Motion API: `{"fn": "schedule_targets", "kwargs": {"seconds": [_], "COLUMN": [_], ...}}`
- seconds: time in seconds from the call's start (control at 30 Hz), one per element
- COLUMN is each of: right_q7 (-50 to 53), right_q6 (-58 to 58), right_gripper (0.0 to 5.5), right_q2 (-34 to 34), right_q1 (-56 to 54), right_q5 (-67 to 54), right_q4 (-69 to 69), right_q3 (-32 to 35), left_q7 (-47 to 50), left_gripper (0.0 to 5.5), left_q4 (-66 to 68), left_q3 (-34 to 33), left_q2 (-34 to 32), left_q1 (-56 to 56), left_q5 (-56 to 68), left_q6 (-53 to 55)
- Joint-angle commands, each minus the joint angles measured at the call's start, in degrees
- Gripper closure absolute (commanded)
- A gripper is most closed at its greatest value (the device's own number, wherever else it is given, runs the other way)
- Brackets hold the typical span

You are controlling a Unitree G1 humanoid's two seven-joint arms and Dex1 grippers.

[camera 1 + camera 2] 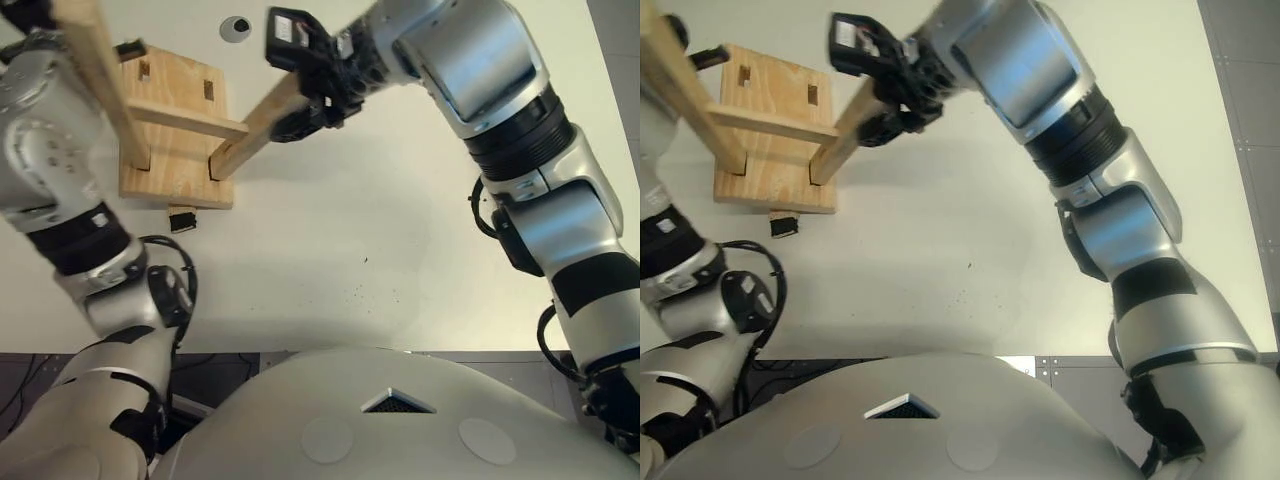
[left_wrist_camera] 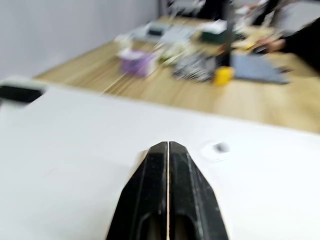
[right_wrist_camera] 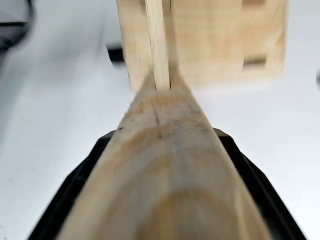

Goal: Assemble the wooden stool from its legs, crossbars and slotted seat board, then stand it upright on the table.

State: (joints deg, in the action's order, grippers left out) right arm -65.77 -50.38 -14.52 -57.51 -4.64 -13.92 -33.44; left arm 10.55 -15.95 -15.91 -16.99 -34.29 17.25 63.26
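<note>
Head views: seat board (image 1: 180, 90) lies flat toward the worktop's (image 1: 400, 220) far-left corner. Left leg (image 1: 105, 80) and right leg (image 1: 255, 130) stand in it, with the crossbar (image 1: 190, 118) joining them. Right gripper (image 1: 303, 103) is clamped on the right leg's top end.

Left wrist view: left gripper (image 2: 168, 150) above the white worktop, fingers (image 2: 155, 190) pressed tight together.

Right wrist view: black fingers flank the right leg, seat board beyond.

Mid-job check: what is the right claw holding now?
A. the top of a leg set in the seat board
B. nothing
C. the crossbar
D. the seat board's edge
A: the right claw grips the top of the leg slotted into the seat board.
</note>
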Motion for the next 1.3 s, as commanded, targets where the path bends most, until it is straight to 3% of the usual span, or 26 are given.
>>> {"fn": "schedule_targets", "kwargs": {"seconds": [0.03, 0.4, 0.6, 0.83, 0.93, 0.97, 1.17, 1.3], "right_q7": [-0.47, -1.84, -5.32, -6.16, -4.67, -4.01, 0.02, 9.28], "right_q6": [1.57, -0.33, -5.12, -3.0, -5.02, -5.42, -11.32, -15.07], "right_gripper": [3.47, 3.47, 3.47, 3.47, 3.47, 3.1, 2.57, 2.57], "right_q2": [4.83, 0.66, -2.16, -6.8, -6.81, -6.93, -6.17, -3.47], "right_q1": [-2.57, -7.78, -6.29, -2.58, -2.8, -3.06, -5.53, -12.51], "right_q5": [-2.14, -3.53, -6.32, -6.26, -7.6, -8.16, -17.61, -30.02], "right_q4": [2.5, 4.09, 13.91, 19.6, 18.84, 18.13, 15.65, 6.31], "right_q3": [-0.32, 8.7, 9.47, 9.95, 14.05, 15.58, 27.04, 48.92], "left_q7": [-1.66, -4.47, -4.3, -4.67, -5.07, -5.36, -5.59, -0.75], "left_gripper": [5.5, 5.5, 5.5, 5.5, 5.5, 5.5, 5.5, 5.5], "left_q4": [2.16, 7.51, 10.45, 13.76, 15.21, 15.64, 18.3, 20.78], "left_q3": [9.08, 7.69, 8.55, 9.69, 8.7, 8.34, 3.49, -3.72], "left_q2": [6.82, 5.01, 9.91, 13.11, 11.76, 10.97, 8.33, 5.78], "left_q1": [1.16, 5.33, 4.36, 4.79, 5.09, 5.12, 4.58, 3.16], "left_q5": [-0.58, -5.86, -6.16, -7.27, -8.18, -8.47, -8.99, -10.43], "left_q6": [-0.54, -6.24, -8.65, -10.96, -11.55, -11.76, -16.05, -29.61]}}
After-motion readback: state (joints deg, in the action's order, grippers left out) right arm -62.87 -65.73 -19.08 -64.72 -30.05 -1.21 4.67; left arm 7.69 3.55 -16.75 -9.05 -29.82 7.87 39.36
